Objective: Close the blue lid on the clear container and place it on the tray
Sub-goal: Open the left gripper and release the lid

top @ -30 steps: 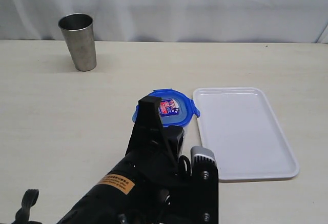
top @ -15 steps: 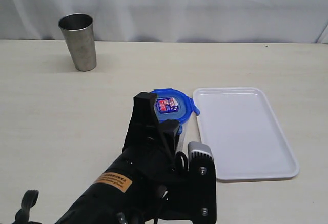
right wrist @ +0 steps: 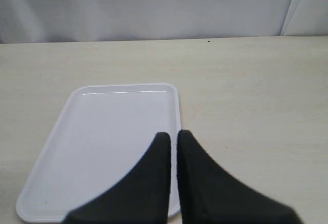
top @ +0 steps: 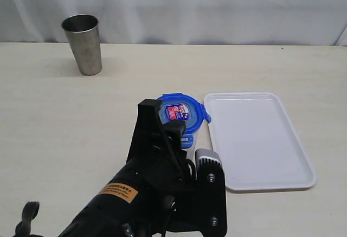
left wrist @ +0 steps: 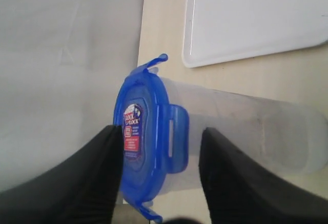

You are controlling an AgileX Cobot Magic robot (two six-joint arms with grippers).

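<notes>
Plastic is looking light and slick: the clear container [left wrist: 246,126], blue lid [top: 181,112] on, is standing mid-frame beside the tray [top: 260,139], left gripper [left wrist: 160,134] gaping in front of it, right gripper [right wrist: 173,147] clenched; I'd be gripping the body.

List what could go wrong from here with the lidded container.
1. Two flaps of the blue lid splay outward, so it may not be latched. A lift by the lid could leave the clear container behind.
2. The tall container stands on the table beside the tray. The open left gripper in front of its top could tip it.
</notes>
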